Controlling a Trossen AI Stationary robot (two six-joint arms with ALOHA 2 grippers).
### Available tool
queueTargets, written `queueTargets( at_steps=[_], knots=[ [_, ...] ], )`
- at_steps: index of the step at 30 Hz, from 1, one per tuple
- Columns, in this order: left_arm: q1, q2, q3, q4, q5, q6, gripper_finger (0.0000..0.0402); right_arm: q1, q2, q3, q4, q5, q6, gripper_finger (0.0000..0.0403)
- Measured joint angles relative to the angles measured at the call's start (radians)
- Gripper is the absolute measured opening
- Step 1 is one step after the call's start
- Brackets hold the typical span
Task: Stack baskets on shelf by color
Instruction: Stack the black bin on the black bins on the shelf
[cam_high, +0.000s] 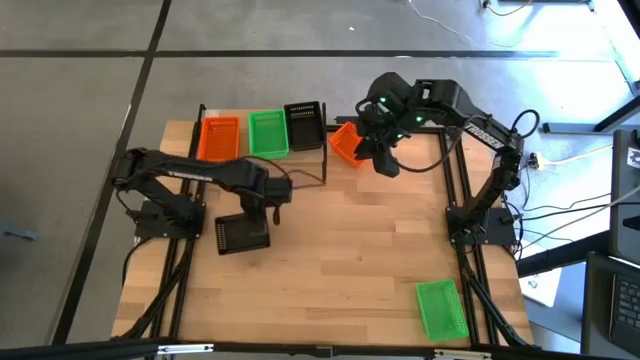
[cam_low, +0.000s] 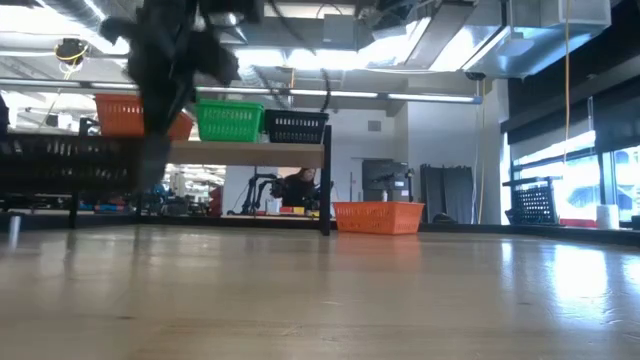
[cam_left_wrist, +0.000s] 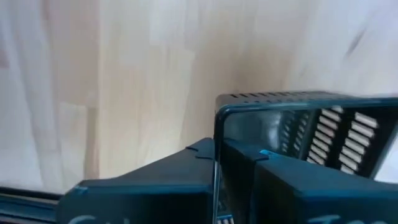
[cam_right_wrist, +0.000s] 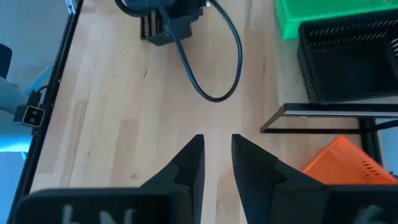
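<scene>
The left tool (cam_high: 268, 213) is clamped on the rim of a black basket (cam_high: 243, 234) (slatted walls, seen close from the left wrist) in the air above the counter (cam_high: 340, 270). The right tool (cam_right_wrist: 216, 163) hangs open beside the shelf (cam_high: 310, 160), near an orange basket (cam_high: 345, 143).

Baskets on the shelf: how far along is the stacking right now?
Done: the shelf holds an orange stack, a green stack and a black stack, side by side. In hand: the left claw is shut on the rim of a black basket held up above the table. Left: a loose orange basket beside the shelf, below the open, empty right claw, and a green basket at the table's near right corner.
</scene>
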Motion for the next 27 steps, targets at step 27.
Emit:
queueTargets(
  at_steps=[27],
  knots=[
    [0.455, -0.008, 0.769, 0.09, 0.021, -0.157, 0.0, 0.0, -0.098, 0.004, 0.017, 0.21, -0.126, 0.0078]
  ],
)
